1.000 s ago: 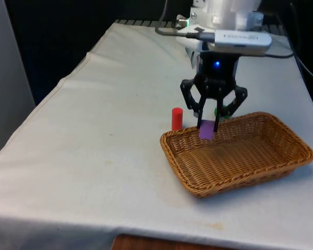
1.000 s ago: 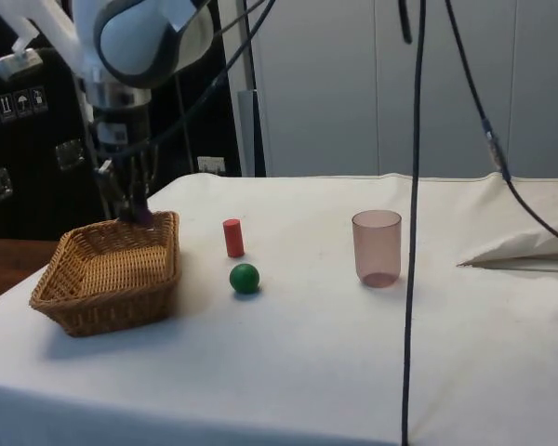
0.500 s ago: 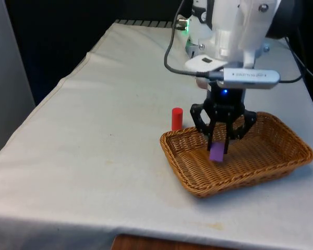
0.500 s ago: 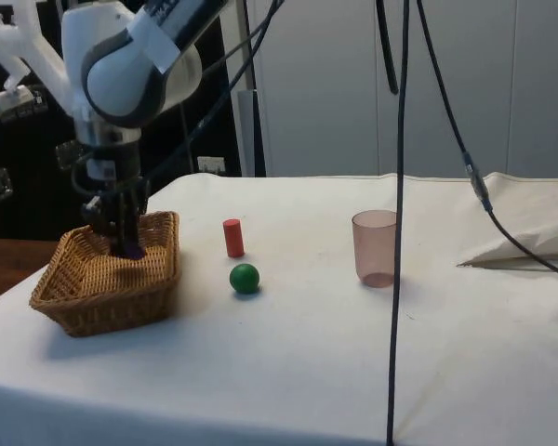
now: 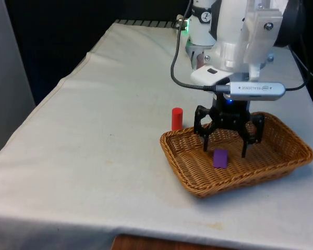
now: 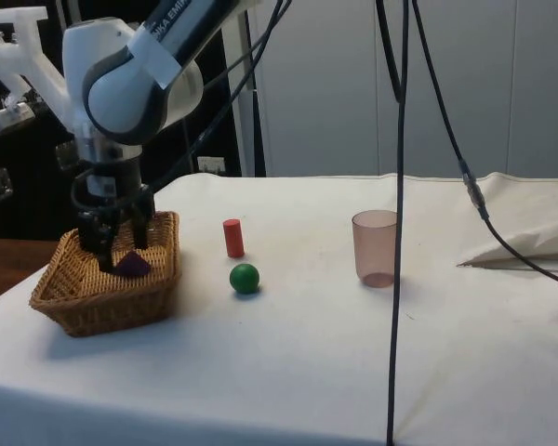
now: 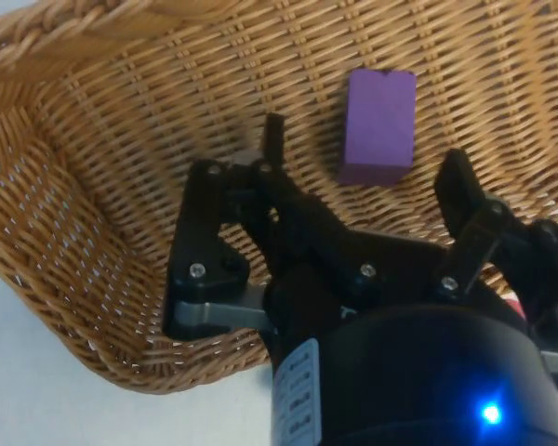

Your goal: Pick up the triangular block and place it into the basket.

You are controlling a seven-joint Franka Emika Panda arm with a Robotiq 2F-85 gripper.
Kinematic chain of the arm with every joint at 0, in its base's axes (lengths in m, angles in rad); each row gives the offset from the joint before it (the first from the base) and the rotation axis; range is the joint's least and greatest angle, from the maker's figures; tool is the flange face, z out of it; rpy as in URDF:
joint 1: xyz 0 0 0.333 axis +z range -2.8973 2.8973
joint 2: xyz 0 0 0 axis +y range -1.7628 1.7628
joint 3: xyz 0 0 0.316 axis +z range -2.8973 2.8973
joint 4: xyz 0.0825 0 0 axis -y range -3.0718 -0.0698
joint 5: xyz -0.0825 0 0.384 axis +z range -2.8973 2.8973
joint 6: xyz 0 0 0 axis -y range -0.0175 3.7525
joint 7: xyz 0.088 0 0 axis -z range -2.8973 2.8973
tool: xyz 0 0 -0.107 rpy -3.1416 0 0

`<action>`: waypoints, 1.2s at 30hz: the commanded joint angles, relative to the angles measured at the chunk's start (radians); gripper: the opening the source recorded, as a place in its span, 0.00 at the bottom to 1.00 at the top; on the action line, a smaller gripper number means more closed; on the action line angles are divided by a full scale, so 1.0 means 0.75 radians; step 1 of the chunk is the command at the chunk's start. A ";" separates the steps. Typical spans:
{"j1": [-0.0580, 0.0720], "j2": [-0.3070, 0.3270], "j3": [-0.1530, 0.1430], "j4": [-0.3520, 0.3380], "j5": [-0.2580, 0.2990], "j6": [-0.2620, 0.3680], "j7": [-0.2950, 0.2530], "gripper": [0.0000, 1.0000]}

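The pincer (image 5: 225,150) hangs inside the wicker basket (image 5: 281,156), its two black fingers (image 5: 205,139) spread wide and gripping nothing. The purple triangular block (image 5: 220,158) lies loose on the woven basket floor, between and just below the fingertips in the front view, touching neither finger.

In the side view, the pincer (image 6: 114,251) stands over the basket (image 6: 93,297), and the triangular block (image 6: 131,265) rests inside against the weave, near the wall that faces the other objects.

In the wrist view, the triangular block (image 7: 379,125) lies flat on the basket floor (image 7: 121,177), ahead of the released fingers (image 7: 273,139) and apart from both of them.

Outside the basket, on the white table (image 5: 94,130), a red cylinder (image 5: 177,119) stands upright just beside the basket's rim on the front view's left. In the side view, the red cylinder (image 6: 232,238) stands near a green ball (image 6: 245,278), with the two apart from each other. A translucent pink cup (image 6: 377,247) stands upright well apart from them, farther from the basket.
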 commanded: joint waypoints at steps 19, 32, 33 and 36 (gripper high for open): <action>0.000 0.003 0.003 0.000 0.003 0.000 0.000 1.00; 0.004 -0.084 -0.005 -0.009 -0.007 -0.053 0.001 1.00; 0.005 -0.093 -0.005 -0.011 -0.008 -0.059 0.001 1.00; 0.007 -0.119 -0.005 -0.019 -0.011 -0.072 0.003 1.00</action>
